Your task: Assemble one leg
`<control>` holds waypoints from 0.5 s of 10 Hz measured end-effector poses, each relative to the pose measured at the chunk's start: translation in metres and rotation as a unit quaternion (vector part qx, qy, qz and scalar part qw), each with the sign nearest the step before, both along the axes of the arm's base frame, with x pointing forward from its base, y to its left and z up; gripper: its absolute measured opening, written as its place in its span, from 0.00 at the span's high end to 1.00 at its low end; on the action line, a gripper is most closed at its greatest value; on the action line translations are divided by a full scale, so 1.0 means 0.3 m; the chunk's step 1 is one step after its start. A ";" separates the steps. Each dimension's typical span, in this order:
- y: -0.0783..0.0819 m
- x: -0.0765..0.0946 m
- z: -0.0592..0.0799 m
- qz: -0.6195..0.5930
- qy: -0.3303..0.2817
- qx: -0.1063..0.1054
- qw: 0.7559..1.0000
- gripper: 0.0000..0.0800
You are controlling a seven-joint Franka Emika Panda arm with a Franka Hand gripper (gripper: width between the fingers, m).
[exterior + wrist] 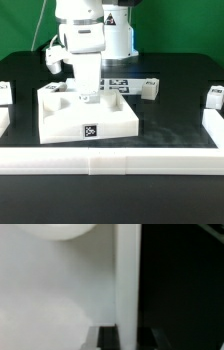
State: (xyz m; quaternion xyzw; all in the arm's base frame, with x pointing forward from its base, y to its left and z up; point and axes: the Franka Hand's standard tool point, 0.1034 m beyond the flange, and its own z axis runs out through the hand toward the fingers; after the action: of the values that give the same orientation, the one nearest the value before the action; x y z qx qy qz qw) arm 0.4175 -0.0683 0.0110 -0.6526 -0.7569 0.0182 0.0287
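Pincer [88, 97] opening blurred, nearly shut

Gripper [87, 97] astride top's far wall, exterior view's left; shut on it; leg [150, 88] beyond top's far corner, exterior view's right.

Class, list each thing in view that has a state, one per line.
gripper: lowered astride the top's far wall, shut on it.
top: flat on the table, hollow side up.
leg: loose on the table, not attached.
block at the exterior view's left: loose.
block at the exterior view's right: loose.
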 end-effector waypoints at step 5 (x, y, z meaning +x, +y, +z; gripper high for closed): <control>0.220 0.081 -0.002 -0.065 -0.010 0.008 0.998 0.92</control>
State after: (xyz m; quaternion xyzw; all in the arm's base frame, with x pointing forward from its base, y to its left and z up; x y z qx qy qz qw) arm 0.4417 -0.0023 0.0103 -0.7001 -0.7136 0.0039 0.0270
